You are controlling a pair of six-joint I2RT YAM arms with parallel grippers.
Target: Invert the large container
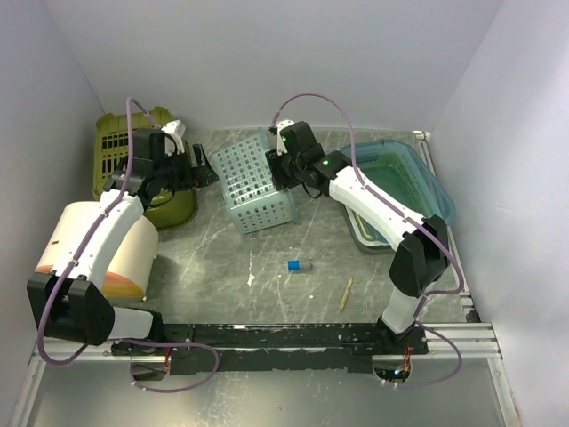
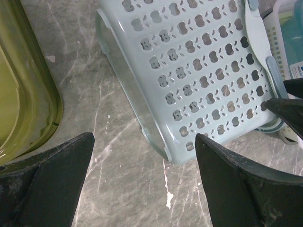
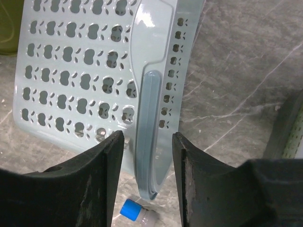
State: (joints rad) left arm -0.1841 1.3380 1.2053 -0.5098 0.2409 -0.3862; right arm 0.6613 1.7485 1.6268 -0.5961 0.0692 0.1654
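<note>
The large container is a pale teal perforated basket (image 1: 258,187), tipped on its side at the table's middle back. It also shows in the left wrist view (image 2: 199,61) and in the right wrist view (image 3: 71,71). My left gripper (image 1: 206,173) is open just left of it; the basket's lower corner lies near the open jaws (image 2: 144,139) without touching them. My right gripper (image 1: 283,165) is closing at the basket's right side. Its jaws (image 3: 148,137) straddle the grey rim handle (image 3: 147,118) with a gap on each side.
An olive green basket (image 1: 133,151) stands at the back left. A blue tub (image 1: 400,187) over a white tray (image 1: 369,236) stands at the right. A blue-capped vial (image 1: 298,265) and a wooden stick (image 1: 346,294) lie in front. A beige roll (image 1: 116,258) is by the left arm.
</note>
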